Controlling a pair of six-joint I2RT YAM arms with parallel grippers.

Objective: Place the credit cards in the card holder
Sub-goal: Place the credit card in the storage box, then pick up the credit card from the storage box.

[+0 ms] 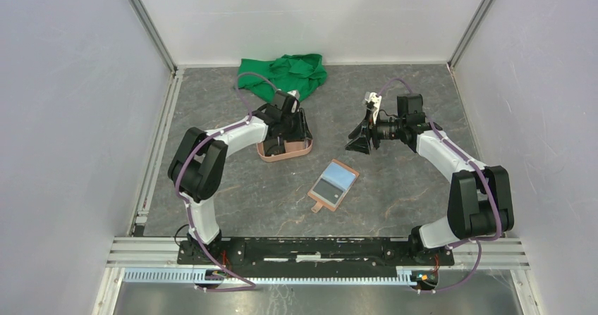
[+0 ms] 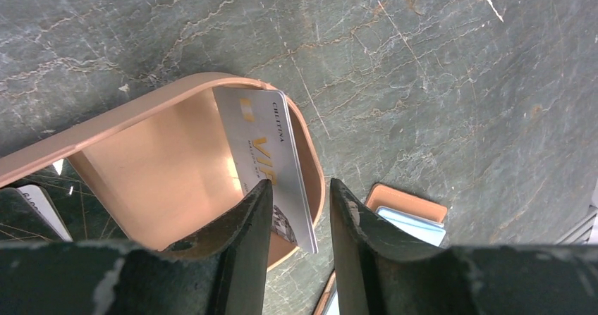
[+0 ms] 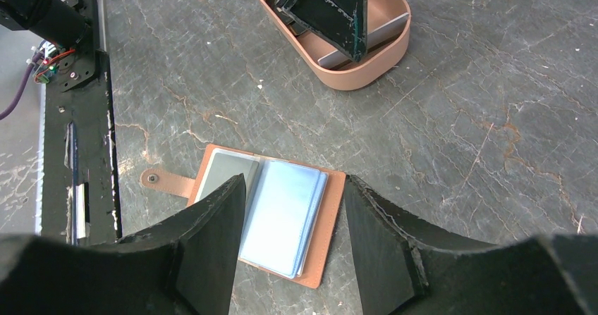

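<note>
Closest to my left wrist camera are the two dark fingers of the left gripper [image 2: 300,195]. They stand apart and nothing is pressed between them. Just at the left finger is a silver-grey credit card [image 2: 264,146] with gold letters. It leans inside the salmon-pink oval tray [image 2: 141,107], its upper long edge toward the end wall.

I judge this card to be light, thin, stiff and quite slippery. Because it leans, one finger can pass under it, so I would pinch across its flat faces near one end.

The card holder [image 3: 333,209] lies open on the grey table [image 3: 458,153], near the tray. A light blue card [image 3: 282,216] is already inside it. The right gripper [image 3: 295,188] hovers above it, jaws apart and empty.
</note>
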